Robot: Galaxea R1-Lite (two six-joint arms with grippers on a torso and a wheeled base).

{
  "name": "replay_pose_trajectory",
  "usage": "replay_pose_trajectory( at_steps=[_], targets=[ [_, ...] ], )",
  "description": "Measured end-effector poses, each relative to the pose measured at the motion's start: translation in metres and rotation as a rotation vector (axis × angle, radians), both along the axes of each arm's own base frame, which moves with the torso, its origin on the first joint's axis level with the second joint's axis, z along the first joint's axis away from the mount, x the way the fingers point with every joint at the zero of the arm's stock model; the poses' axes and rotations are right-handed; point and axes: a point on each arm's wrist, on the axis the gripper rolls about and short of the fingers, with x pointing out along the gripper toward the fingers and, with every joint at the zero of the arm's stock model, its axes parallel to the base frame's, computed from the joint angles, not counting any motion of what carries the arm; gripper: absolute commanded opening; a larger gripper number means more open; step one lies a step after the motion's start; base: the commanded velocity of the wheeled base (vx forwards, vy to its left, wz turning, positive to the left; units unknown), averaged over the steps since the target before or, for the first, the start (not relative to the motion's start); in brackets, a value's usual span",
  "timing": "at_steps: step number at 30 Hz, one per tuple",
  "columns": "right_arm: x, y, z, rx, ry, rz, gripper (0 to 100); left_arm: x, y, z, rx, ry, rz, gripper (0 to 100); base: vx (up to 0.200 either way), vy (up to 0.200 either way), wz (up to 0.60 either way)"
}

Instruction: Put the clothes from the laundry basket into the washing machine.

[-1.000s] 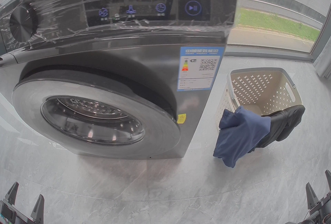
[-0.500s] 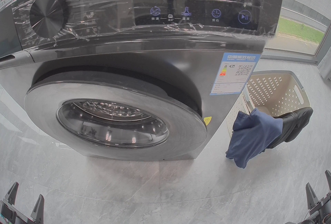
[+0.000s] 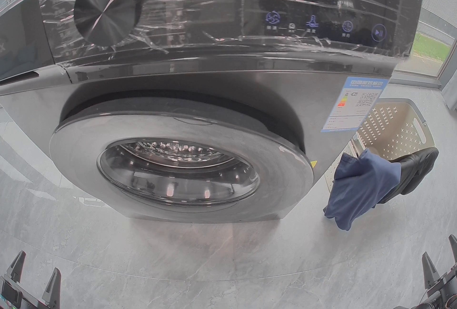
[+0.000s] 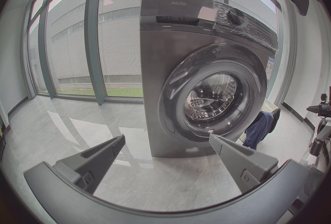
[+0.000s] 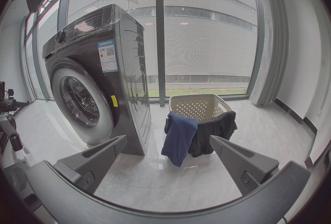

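A dark grey washing machine (image 3: 190,86) stands in front of me, and its round glass door (image 3: 181,172) looks closed. To its right sits a beige laundry basket (image 3: 395,126). A blue garment (image 3: 364,186) and a black garment (image 3: 416,167) hang over the basket's front rim. My left gripper (image 3: 33,274) is low at the near left, open and holding nothing. My right gripper (image 3: 440,257) is low at the near right, also open and holding nothing. The left wrist view faces the machine door (image 4: 213,100). In the right wrist view the basket (image 5: 200,104) and blue garment (image 5: 177,138) lie ahead.
Grey tiled floor (image 3: 214,253) stretches between me and the machine. Tall windows (image 5: 207,28) stand behind the machine and basket, with a curtain (image 5: 272,45) on the basket's far side.
The whole head view has shifted, so the machine and basket sit further right in the picture. Both grippers have moved a little, but the clothes have not.
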Motion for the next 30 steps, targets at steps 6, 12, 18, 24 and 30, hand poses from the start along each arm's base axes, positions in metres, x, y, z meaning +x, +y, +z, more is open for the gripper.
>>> replay_pose_trajectory(
  at_steps=[6, 12, 18, 24, 30],
  targets=[
    [0.0, 0.0, 0.0, 0.0, 0.0, 0.001, 100, 0.0, 0.0, 0.0, 0.0, 0.0, 0.0, 100, 0.0, 0.167, 0.0],
    [0.0, 0.0, 0.0, 0.0, 0.0, 0.0, 100, 0.0, 0.0, 0.0001, 0.0, 0.0, 0.001, 100, 0.0, 0.2, 0.0],
    [0.0, 0.0, 0.0, 0.0, 0.0, 0.0, 100, 0.0, 0.0, 0.0, 0.0, 0.0, 0.0, 100, 0.0, 0.133, 0.0],
    [0.0, 0.0, -0.0001, 0.0, 0.001, 0.0, 100, 0.0, 0.0, 0.0001, 0.0, 0.0, 0.0, 100, 0.0, 0.0, 0.0],
    [0.0, 0.0, 0.0, 0.0, 0.0, 0.0, 100, 0.0, 0.0, 0.0, 0.0, 0.0, 0.0, 100, 0.0, 0.0, 0.0]
  ],
)
